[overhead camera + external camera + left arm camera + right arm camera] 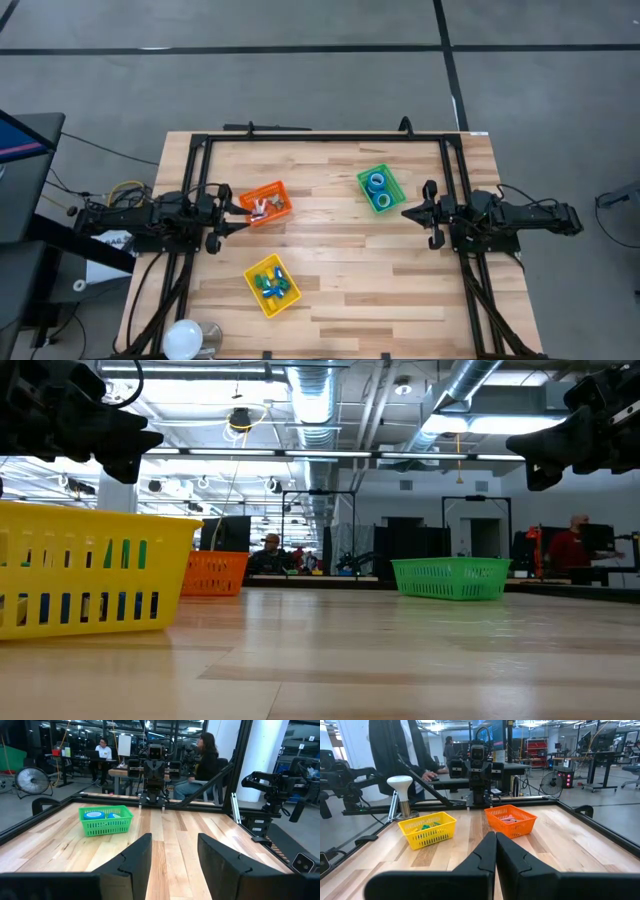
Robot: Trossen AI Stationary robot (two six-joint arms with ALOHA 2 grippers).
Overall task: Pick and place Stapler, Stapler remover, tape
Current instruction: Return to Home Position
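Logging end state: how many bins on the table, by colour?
Orange bin: 1
Green bin: 1
Yellow bin: 1
Total: 3

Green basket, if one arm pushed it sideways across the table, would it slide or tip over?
The green basket would probably slide: it sits low and wide on the smooth table. Its slotted walls look light and may flex. The tape rolls inside could shift.

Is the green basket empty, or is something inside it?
Not empty. The green basket holds round blue tape rolls, visible from above and in the left wrist view.
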